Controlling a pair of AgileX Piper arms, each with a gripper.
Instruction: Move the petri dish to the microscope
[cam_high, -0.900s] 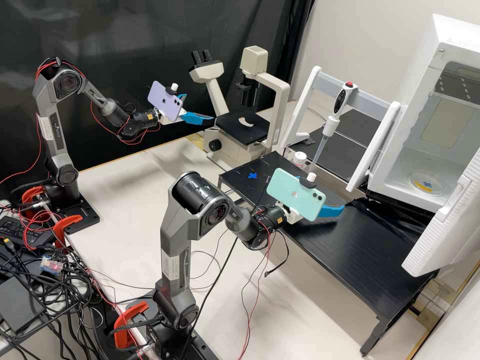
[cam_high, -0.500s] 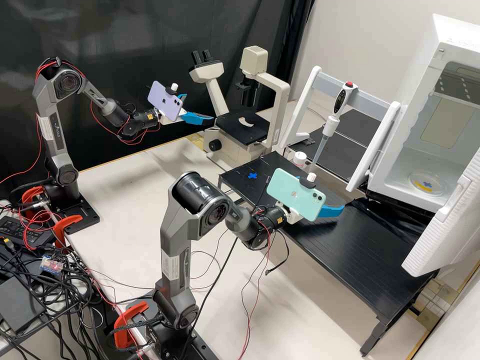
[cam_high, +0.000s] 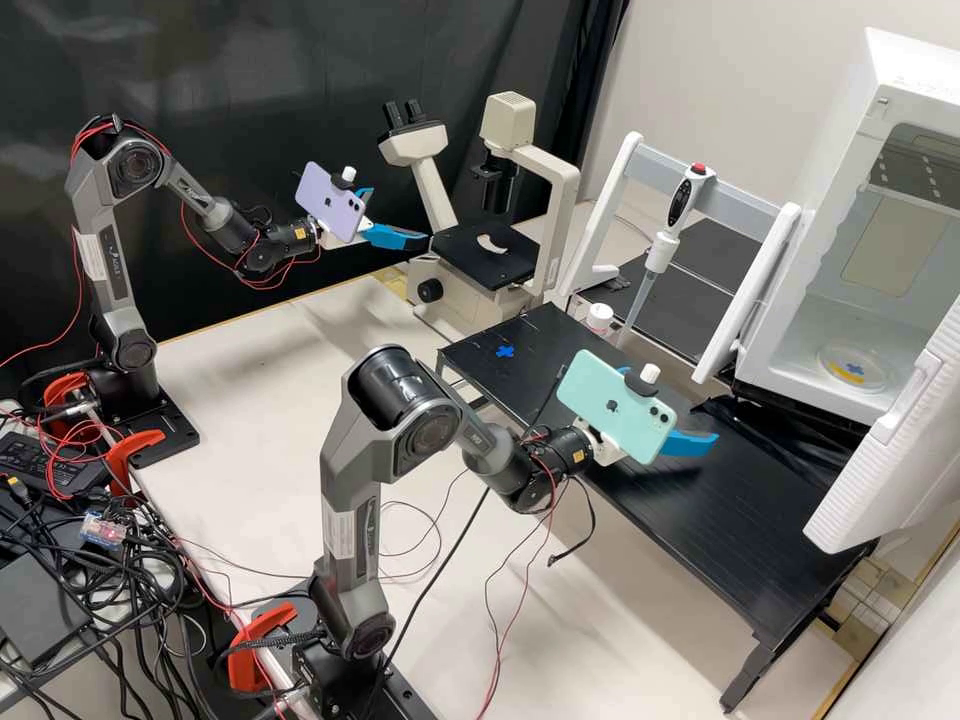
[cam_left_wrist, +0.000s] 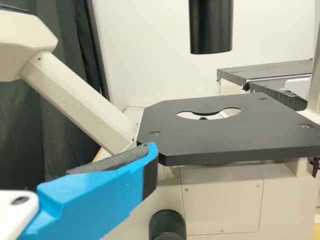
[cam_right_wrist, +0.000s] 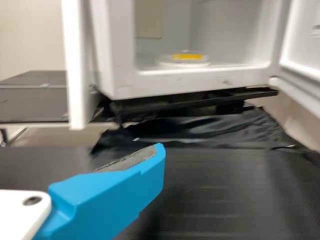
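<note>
The petri dish (cam_high: 855, 369), clear with blue and yellow marks, lies inside the white open-doored chamber; the right wrist view shows the dish (cam_right_wrist: 186, 60) beyond the gripper. The cream microscope (cam_high: 441, 290) stands at the back, with nothing on its black stage (cam_high: 466, 265). My left gripper (cam_high: 400, 215) is open just left of that stage; its finger is before the stage (cam_left_wrist: 225, 142) in the left wrist view, the gripper (cam_left_wrist: 146, 165) empty. Above the black platform, my right gripper (cam_high: 692, 443) is partly behind its phone; the right wrist view shows the gripper (cam_right_wrist: 155, 165) open, apart from the dish.
A black raised platform (cam_high: 690, 510) with a blue cross (cam_high: 505, 351) spans the right side. A pipette (cam_high: 664, 245) hangs on a white stand near a white-capped bottle (cam_high: 599, 317). The chamber's open door (cam_high: 900, 455) juts over the platform. Cables lie at the lower left.
My right gripper has shifted right and slightly down in the high view, over the platform. The left arm, the dish and the microscope have stayed put.
</note>
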